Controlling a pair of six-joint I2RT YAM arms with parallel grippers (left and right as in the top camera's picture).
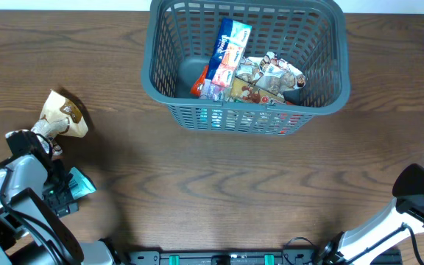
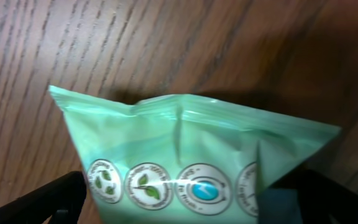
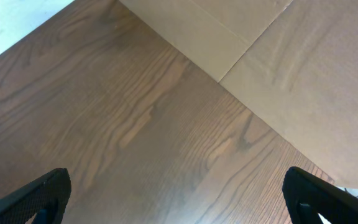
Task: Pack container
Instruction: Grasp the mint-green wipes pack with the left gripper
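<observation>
Here's the basket (image 1: pixel 169 44), up at the far middle of the table (image 1: pixel 219 191), standing upright with its open top to the overhead camera. There are packets inside: a long blue packet (image 1: pixel 230 44) lies slanted along the base, and a heap of crinkled packets (image 1: pixel 267 77) with brownish print is pressed against the near-right wall. Over on the left, a tan packet (image 1: pixel 63 114) lies on the wood, well apart from the basket and just beyond the left arm (image 1: pixel 20 199). Now the left gripper (image 2: pixel 185 205). It is low over the near-left of the table, jaws spread wide, one dark finger at each bottom corner of its wrist view. A mint packet (image 2: pixel 185 155) lies flat on the wood between them, sealed edge pointing away and a row of round leaf emblems across its face. The right finger overlaps the packet's corner in that view, though whether it touches I cannot tell, and nothing is being squeezed. In the overhead view that packet shows as a teal sliver beside the gripper. On the other side, the right arm (image 1: pixel 411 199) sits at the near-right corner, far from everything. The right gripper (image 3: pixel 179 202) is wide open too, with only bare wood grain between its fingers and a beige board (image 3: pixel 291 74) beyond the table's edge.
</observation>
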